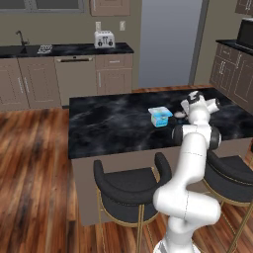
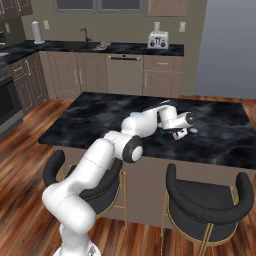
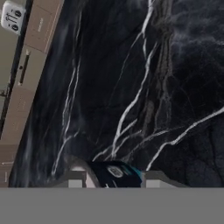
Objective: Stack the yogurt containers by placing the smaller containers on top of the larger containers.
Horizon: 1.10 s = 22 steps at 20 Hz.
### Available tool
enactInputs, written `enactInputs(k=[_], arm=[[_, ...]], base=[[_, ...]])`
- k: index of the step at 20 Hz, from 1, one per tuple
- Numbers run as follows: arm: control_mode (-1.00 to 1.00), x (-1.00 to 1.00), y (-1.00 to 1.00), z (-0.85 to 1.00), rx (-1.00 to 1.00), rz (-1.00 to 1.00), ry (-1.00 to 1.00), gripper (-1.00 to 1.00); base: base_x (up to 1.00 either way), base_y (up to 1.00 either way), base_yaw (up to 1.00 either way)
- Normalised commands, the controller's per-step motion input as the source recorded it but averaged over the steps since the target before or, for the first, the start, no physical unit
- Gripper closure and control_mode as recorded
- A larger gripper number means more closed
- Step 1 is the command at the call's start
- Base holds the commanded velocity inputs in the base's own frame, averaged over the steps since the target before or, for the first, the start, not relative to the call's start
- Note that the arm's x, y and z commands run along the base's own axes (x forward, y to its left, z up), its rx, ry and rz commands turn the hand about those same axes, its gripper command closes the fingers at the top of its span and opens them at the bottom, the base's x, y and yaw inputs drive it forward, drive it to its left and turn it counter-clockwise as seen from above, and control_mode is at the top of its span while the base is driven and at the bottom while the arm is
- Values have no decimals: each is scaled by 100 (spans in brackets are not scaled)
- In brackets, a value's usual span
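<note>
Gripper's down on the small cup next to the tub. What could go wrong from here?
The cup sits low between the fingertips, at the frame's bottom edge: a shallow grip could slip on lifting. The tub stands close beside the gripper, so a sideways swing may knock it across the counter.

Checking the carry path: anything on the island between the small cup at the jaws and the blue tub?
Bare black counter between small cup and blue tub, judging by the left base view.
</note>
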Motion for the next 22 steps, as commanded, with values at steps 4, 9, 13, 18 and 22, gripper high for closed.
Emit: enactInputs(k=[4, 9, 13, 18, 22], arm=[[-100, 0, -7, -5, 0, 0, -8, 100], [-100, 0, -8, 1, 1, 0, -4, 100], [-100, 0, -4, 13, 0, 0, -1, 100], [-100, 0, 0, 42, 3, 0, 0, 100], [-100, 0, 0, 50, 4, 0, 0, 100]], base=[[0, 0, 0], [0, 0, 0], [0, 0, 0], [0, 0, 0], [0, 0, 0]])
